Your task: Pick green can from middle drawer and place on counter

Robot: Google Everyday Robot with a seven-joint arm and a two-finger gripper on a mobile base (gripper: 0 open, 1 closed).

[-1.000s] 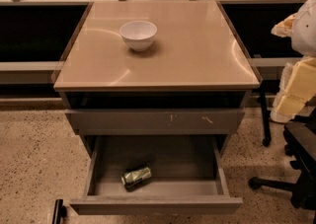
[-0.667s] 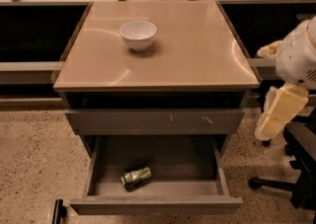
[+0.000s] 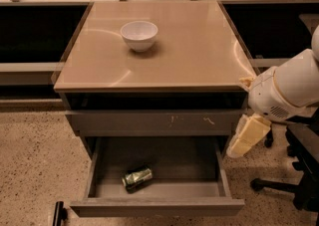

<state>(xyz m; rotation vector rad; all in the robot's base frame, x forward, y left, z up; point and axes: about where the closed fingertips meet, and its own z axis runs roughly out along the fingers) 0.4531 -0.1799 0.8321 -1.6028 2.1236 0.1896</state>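
One dented green can [image 3: 137, 178] lying in middle drawer [image 3: 157, 206], end effector [image 3: 239, 146] alongside, grip state unclear

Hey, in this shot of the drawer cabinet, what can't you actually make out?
Camera view:
- The green can in the middle drawer: label too small to read.
- The drawer's rear: hidden under the scratched drawer front above.
- The arm behind the gripper, beside the drawer's right side below the counter: cut off by the right edge.
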